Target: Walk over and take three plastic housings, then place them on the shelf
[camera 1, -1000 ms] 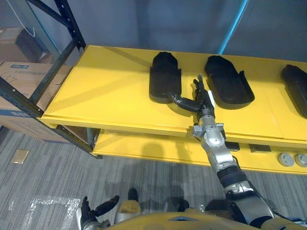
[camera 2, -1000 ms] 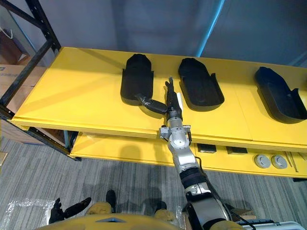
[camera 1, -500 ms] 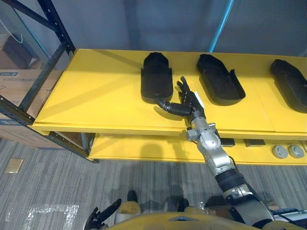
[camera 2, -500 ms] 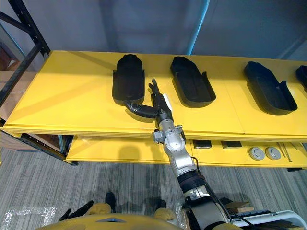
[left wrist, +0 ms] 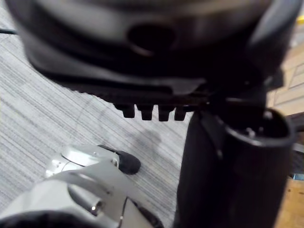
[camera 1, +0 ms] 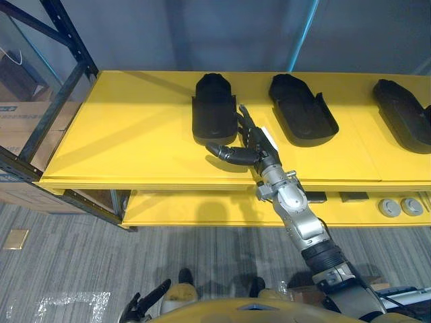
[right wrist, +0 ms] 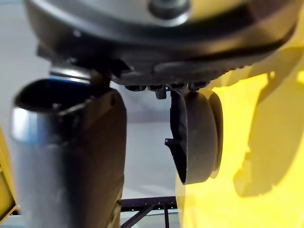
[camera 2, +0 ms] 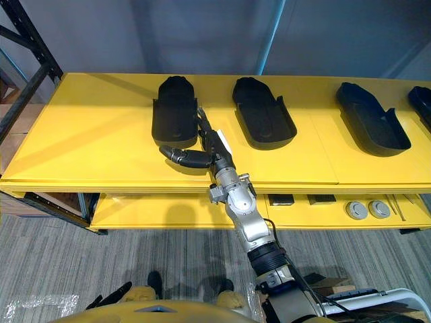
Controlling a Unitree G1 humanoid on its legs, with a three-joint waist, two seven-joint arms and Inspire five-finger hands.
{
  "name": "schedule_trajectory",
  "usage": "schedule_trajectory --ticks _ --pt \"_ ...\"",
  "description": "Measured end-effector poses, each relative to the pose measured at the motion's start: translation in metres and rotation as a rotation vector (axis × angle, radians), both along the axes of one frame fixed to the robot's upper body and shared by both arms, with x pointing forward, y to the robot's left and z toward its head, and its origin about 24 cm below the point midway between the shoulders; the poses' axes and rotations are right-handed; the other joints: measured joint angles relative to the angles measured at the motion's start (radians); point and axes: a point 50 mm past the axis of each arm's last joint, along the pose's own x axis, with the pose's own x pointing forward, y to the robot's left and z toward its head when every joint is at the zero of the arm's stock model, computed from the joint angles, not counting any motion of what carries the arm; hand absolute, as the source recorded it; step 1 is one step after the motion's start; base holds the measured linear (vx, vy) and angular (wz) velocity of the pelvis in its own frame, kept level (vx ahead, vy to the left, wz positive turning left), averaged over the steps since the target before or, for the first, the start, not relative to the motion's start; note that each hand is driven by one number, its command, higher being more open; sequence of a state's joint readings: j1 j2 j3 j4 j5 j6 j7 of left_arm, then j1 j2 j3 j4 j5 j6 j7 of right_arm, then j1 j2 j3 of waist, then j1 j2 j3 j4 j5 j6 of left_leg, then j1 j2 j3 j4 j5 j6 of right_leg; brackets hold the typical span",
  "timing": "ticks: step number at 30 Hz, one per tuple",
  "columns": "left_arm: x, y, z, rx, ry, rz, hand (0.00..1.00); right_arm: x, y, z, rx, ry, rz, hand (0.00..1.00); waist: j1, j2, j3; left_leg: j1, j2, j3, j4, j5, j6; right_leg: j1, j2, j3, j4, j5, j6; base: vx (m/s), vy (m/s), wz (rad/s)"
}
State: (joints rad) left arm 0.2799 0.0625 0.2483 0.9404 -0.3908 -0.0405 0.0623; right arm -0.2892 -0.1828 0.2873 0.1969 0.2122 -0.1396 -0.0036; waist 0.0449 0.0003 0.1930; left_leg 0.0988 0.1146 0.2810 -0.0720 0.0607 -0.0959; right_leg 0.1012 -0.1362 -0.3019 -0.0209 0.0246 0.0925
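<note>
Several black plastic housings lie in a row on the yellow upper shelf (camera 1: 135, 134): the left housing (camera 1: 214, 108), a middle housing (camera 1: 302, 111) and a right housing (camera 1: 404, 121). My right hand (camera 1: 259, 149) reaches over the shelf's front edge and is open. Its straight fingers lie along the left housing's right side, and its thumb (camera 1: 225, 153) stretches across just in front of the housing's near end. In the right wrist view the left housing (right wrist: 194, 137) stands just past the fingers. My left hand (camera 1: 141, 306) hangs low over the floor, open and holding nothing.
A lower yellow shelf (camera 1: 202, 208) carries round grey parts (camera 1: 390, 207) and small dark items at the right. A black rack upright (camera 1: 67, 47) and cardboard boxes (camera 1: 20, 114) stand at the left. Grey carpet (camera 1: 101, 262) lies in front.
The view has shifted to the right along the shelf. My right hand has moved left from between two housings to the left housing's right side, thumb now before its near end.
</note>
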Motion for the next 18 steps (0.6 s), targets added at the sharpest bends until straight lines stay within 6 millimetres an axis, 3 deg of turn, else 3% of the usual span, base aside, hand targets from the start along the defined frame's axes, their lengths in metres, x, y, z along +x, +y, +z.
schedule_trajectory --ticks 18 --pt "-0.0010 0.0003 -0.0007 -0.010 0.020 -0.007 1.00 -0.0012 0.0022 -0.0054 0.089 0.081 0.081 1.00 -0.019 0.003 -0.001 0.011 0.000 0.008 -0.001 -0.002 0.000 0.006 0.000 0.007 0.000 0.000 0.000 0.00 0.002 -0.01"
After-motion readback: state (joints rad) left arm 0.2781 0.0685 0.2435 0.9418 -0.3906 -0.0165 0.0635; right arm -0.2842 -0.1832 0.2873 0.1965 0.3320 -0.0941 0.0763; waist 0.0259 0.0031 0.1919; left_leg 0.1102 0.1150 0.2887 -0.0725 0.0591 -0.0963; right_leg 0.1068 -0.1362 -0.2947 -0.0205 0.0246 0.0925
